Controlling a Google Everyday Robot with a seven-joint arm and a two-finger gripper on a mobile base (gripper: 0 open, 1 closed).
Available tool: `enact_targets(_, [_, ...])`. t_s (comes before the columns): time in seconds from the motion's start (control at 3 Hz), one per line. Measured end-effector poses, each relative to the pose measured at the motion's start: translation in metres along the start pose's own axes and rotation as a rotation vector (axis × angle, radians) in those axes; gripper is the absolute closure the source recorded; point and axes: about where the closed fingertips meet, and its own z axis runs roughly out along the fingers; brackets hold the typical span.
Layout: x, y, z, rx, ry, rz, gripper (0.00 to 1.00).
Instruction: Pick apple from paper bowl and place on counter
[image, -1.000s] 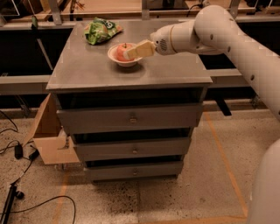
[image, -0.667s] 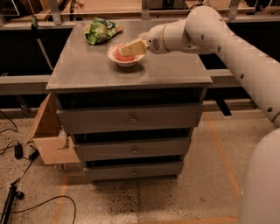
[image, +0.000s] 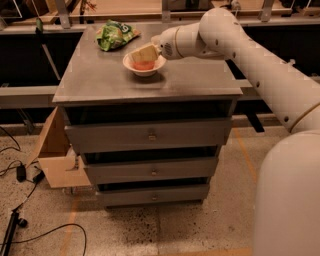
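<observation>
Speckled concrete flooring, crossed by black cables (image: 20, 172) and bearing an open brown cardboard box (image: 56, 155), is seen around a grey metal cabinet with three drawers (image: 150, 135), whose flat square grey top forms the counter (image: 100, 82). Toward the back of that top, a shallow round white paper bowl (image: 145, 73) is set, and the small round red-orange apple (image: 143, 65) is seen inside it, not yet lifted out. A crumpled green snack bag (image: 116, 34) is left near the bowl, at the far left corner. The two-finger gripper (image: 141, 53) is carried by a white arm (image: 240, 47) reaching in from the right, and is held directly over the apple, down at the bowl's rim; whether it is spread or clamped on the fruit cannot be told. The grasping step is judged to be in hand. A secure hold is called for next, followed by a straight lift clear of the rim, so that the light bowl is not dragged along, and a set-down on bare metal beside it.
</observation>
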Motion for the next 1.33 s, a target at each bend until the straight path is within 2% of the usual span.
enact_targets(1.0, [0.033,-0.018,0.031,0.000,0.063,0.048,0.36])
enact_targets(1.33, [0.044,-0.019,0.040,-0.017,0.091,0.062,0.34])
